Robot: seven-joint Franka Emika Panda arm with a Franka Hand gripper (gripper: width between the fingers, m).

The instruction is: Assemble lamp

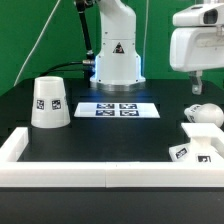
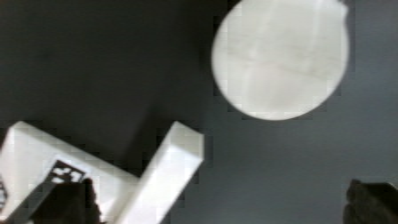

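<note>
The gripper (image 1: 197, 88) hangs in the air at the exterior view's right, above the bulb (image 1: 205, 114), touching nothing. In the wrist view its dark fingers (image 2: 374, 203) show only as blurred tips at opposite edges of the picture. They are spread wide, with nothing held between them. The exterior view cuts off most of the arm, and only one finger shows there, light grey, below the white hand.

The bulb lies on the black table (image 1: 110, 135), just beside the base (image 1: 195, 148). The base sits by the white rim (image 1: 90, 165) and is partly cut off by the frame edge. The shade (image 1: 50, 103) stands well apart at the exterior view's left, wide end down. The marker board (image 1: 118, 109) lies between them, in front of the robot pedestal (image 1: 117, 55).
</note>
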